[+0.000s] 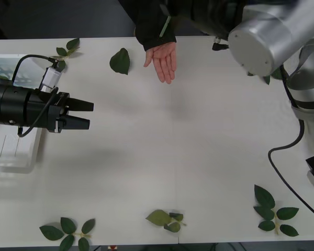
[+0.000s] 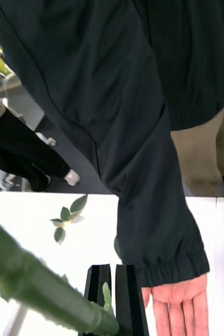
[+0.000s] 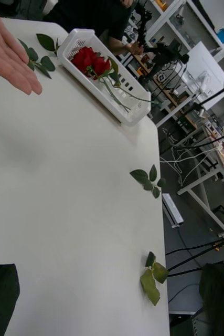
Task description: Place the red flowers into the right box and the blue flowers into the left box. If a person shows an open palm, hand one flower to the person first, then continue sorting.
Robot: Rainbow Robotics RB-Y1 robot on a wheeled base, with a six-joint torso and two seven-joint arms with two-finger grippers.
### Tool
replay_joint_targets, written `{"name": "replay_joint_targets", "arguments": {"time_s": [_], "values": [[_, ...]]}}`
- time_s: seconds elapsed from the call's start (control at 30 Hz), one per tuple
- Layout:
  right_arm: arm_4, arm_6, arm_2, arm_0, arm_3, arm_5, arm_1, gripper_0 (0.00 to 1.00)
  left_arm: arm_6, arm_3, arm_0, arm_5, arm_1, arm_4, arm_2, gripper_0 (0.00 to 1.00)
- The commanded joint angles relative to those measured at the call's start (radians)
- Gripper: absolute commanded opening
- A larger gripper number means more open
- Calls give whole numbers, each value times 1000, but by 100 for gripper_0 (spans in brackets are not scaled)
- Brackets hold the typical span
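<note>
Right end effector (image 2: 113,302) clamped narrow on green flower stem (image 2: 38,283), open palm (image 2: 180,307) just beside. Handover step; next: reach palm, release. Left end effector (image 1: 78,114) wide, idle.

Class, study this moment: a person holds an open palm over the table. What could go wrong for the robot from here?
1. The right end effector grips a green stem close beside the person's open hand; reaching further might jab the hand.
2. The stem juts out sideways from the closed fingers, so the flower may swing or slip before handover.
3. The left end effector hangs open over the table; a sweep might cross the handover.
</note>
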Motion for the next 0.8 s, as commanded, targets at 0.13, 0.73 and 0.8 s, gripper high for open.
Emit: {"name": "replay_joint_targets", "arguments": {"time_s": [0.13,0.73,0.8], "values": [[141,-101,109,-44,22,-15,57,0,-69,-3,-15,-20,-46,11,12,100],[249,-179,173,-85,163,-130,83,0,-69,-51,-14,-194,-71,-110,0,100],[250,-179,173,-85,161,-132,83,0,-69,-51,-12,-190,-71,-101,0,100]]}}
